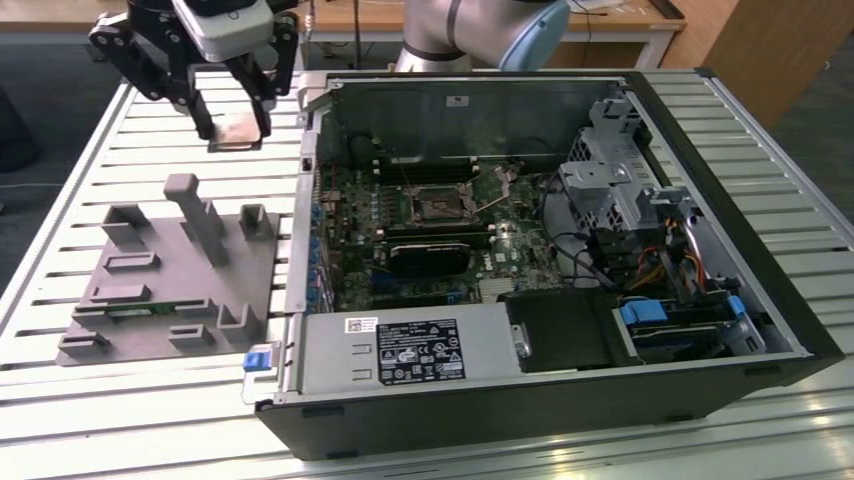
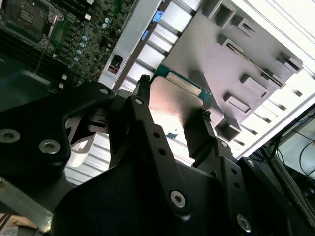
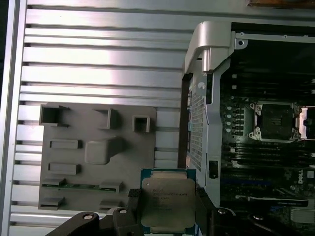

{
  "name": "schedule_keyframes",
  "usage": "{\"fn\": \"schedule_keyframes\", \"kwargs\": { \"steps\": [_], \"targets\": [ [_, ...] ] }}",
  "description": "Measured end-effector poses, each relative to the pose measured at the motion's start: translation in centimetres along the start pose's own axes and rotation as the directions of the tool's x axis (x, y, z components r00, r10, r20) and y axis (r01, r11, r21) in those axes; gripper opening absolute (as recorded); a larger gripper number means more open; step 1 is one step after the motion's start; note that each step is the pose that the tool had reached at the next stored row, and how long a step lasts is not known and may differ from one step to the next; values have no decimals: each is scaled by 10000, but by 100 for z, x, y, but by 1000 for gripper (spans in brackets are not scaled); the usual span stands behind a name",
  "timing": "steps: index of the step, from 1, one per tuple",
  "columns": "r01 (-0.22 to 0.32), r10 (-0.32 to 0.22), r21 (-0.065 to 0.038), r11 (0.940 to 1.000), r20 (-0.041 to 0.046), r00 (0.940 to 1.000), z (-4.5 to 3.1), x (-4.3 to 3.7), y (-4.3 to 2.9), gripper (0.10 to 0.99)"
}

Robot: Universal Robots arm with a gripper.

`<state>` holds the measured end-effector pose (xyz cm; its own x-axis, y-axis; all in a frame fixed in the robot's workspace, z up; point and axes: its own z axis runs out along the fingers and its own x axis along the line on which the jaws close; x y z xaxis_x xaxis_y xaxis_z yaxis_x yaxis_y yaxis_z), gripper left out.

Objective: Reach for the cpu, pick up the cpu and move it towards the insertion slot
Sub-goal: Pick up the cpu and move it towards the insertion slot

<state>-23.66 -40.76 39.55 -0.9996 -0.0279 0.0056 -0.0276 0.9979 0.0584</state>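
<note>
My tool (image 3: 167,216) is clamped on the cpu (image 3: 168,202), holding it by two opposite edges above the desk (image 1: 120,400). The slot (image 1: 438,203) lies at three o'clock in the exterior view. The chip looks light, stiff and fragile underneath, so edges only.

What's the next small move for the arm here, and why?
Probably carry the cpu sideways over the open case toward the insertion slot. The hand grips the chip by its edges, lifted above the slatted table beyond the grey fixture, on the exterior view's left of the case.
</note>
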Motion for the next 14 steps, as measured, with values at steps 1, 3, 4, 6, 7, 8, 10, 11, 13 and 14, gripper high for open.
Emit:
{"fn": "schedule_keyframes", "kwargs": {
  "steps": [1,3,4,6,7,8,10,11,13,14],
  "targets": [
    [0,0,0,10000,0,10000,0,-11,0,529],
    [0,0,0,10000,0,10000,0,-34,1,529],
    [0,0,0,10000,0,10000,0,-49,1,529],
    [0,0,-1,10000,0,10000,1,-83,6,529],
    [0,0,0,10000,0,10000,1,-102,9,529],
    [-1,1,0,10000,1,10000,1,-121,13,529],
    [0,0,0,10000,0,10000,1,-157,19,529],
    [0,0,0,10000,0,10000,1,-173,22,529],
    [0,0,0,10000,1,10000,2,-202,26,529],
    [0,0,0,10000,0,10000,2,-218,28,529]
  ]
}}
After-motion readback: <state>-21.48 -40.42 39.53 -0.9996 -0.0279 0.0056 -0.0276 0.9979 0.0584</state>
